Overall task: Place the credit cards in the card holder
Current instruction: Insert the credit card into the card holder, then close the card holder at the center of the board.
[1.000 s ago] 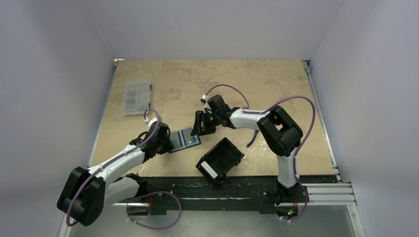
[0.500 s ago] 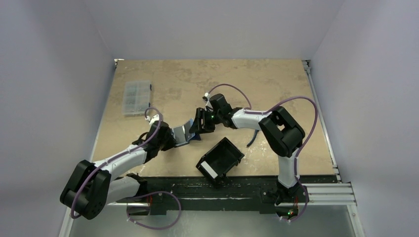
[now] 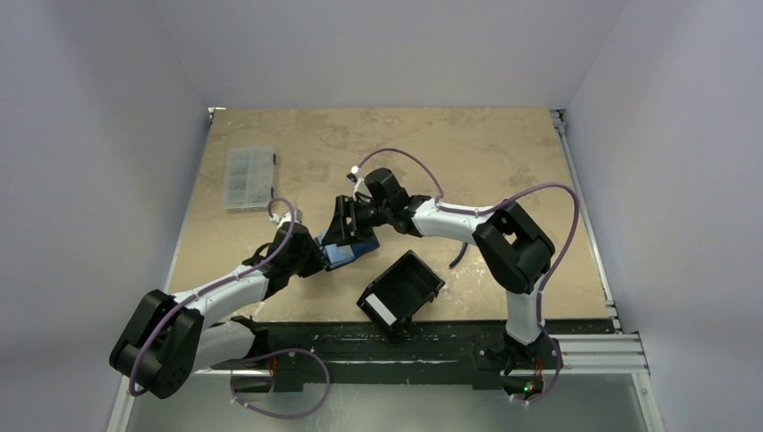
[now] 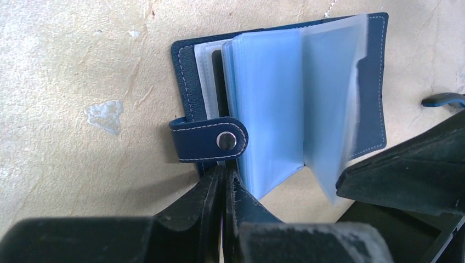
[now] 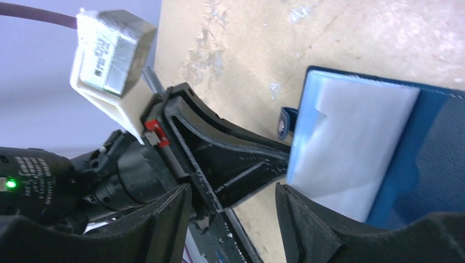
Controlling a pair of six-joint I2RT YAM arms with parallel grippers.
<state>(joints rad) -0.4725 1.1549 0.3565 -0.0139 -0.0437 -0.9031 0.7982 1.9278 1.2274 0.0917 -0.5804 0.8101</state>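
— Step in hand?
— Holding open the card holder (image 3: 349,250), centre of the top view, on the table (image 3: 450,153). Left pincer (image 4: 225,174) clamped on its lower edge; clear sleeves (image 4: 274,104) fanned.
— Right pincer (image 5: 230,193)?
— Spread wide, empty, just beside the sleeves. Next, probably: parting 1 sleeve, then fetching a card. None in view.

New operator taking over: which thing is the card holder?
On the tan stone-patterned table, look at the middle. The card holder is there: a small navy-blue folding wallet, open on pale blue plastic sleeves, with a snap tab. The black box-shaped tray beside it is bigger, with a white label.
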